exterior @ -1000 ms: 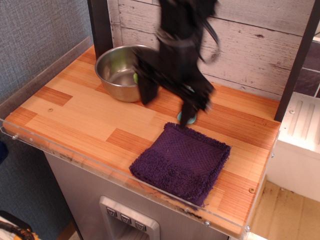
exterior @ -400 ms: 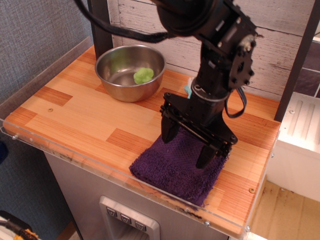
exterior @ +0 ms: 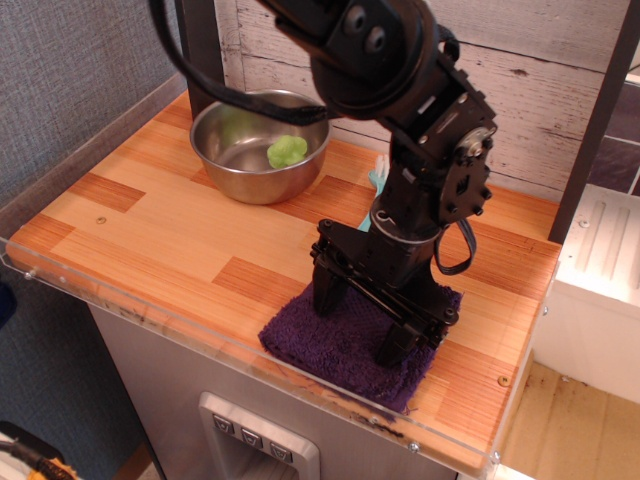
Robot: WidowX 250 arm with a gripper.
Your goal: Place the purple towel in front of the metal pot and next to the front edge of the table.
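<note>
The purple towel (exterior: 338, 348) lies flat at the front right of the striped wood table (exterior: 150, 230), close to its acrylic front edge. The metal pot (exterior: 258, 146) stands at the back left with a small green thing (exterior: 287, 151) inside. My black gripper (exterior: 362, 322) is open and points down. Both fingertips (exterior: 328, 296) rest on or just above the towel, spread across its middle. The arm hides the towel's back part.
A light blue object (exterior: 377, 180) peeks out behind the arm near the back wall. A clear acrylic rim (exterior: 190, 335) edges the table. A black post (exterior: 592, 125) stands at the right. A white unit (exterior: 600, 290) stands beyond the right edge.
The arm came down over the towel. The open fingers moved lower and toward the front edge, onto the towel. The towel has not shifted.
</note>
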